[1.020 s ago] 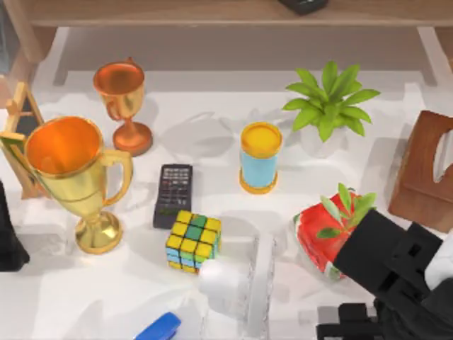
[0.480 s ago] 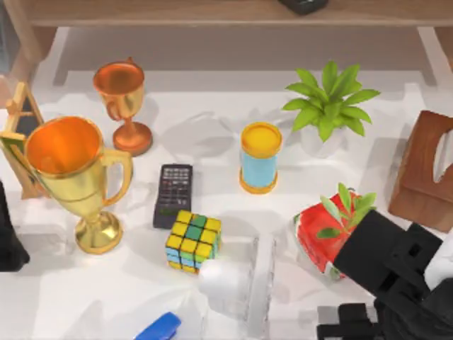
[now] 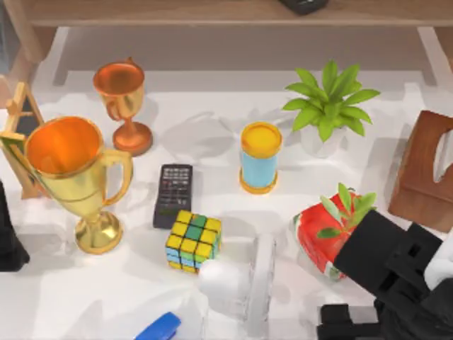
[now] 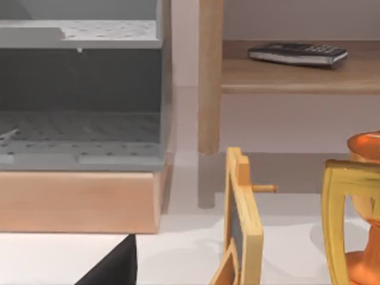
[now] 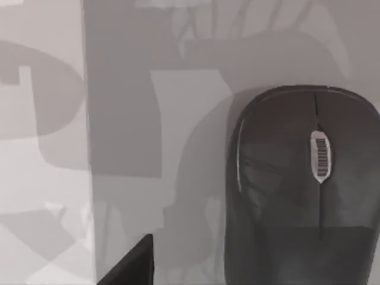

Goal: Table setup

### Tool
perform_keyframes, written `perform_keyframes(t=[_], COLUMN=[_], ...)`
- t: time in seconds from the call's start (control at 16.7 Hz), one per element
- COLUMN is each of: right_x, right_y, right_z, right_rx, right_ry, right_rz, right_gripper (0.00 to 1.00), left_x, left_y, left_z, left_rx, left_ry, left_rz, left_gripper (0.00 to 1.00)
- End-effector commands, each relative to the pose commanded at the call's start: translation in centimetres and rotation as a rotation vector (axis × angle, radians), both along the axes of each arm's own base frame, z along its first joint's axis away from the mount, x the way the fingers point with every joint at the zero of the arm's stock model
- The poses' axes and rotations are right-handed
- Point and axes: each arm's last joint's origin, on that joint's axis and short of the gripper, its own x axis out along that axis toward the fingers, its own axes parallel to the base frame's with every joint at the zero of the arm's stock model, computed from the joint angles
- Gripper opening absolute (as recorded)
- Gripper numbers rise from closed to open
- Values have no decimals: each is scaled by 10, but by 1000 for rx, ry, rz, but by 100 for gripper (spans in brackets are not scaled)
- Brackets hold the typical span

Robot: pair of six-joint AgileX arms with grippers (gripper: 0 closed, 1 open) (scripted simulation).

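Black computer mouse [image 5: 303,184] flat on a grey mouse pad on the white counter [image 3: 212,127] beneath the right arm, lower right of the top view; rigid, light, smooth-shelled, probably best pinched across its narrower flanks; gripper opening: cannot tell.

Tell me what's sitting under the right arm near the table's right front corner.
A dark computer mouse lies on a grey mouse pad below the right wrist camera. From above, the right arm covers that spot and part of the red plant pot.
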Motion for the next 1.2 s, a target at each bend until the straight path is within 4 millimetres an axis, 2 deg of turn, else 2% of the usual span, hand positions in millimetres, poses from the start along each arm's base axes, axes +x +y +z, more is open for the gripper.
perform_keyframes(t=[0.42, 0.54, 0.72, 0.96, 1.2], right_x=[2, 10, 34, 74, 111], right_y=[0, -2, -14, -51, -112], right_z=[2, 13, 39, 74, 92], right_rx=[14, 80, 256, 514, 722], right_ry=[-11, -59, -197, -446, -721], right_rz=[-8, -53, -189, -443, -711], right_gripper=[100, 100, 100, 100, 100], left_x=[0, 0, 0, 0, 0], left_y=[0, 0, 0, 0, 0], left_z=[0, 0, 0, 0, 0], left_rx=[0, 0, 0, 0, 0], left_ry=[0, 0, 0, 0, 0], left_rz=[0, 0, 0, 0, 0], left_gripper=[100, 100, 100, 100, 100])
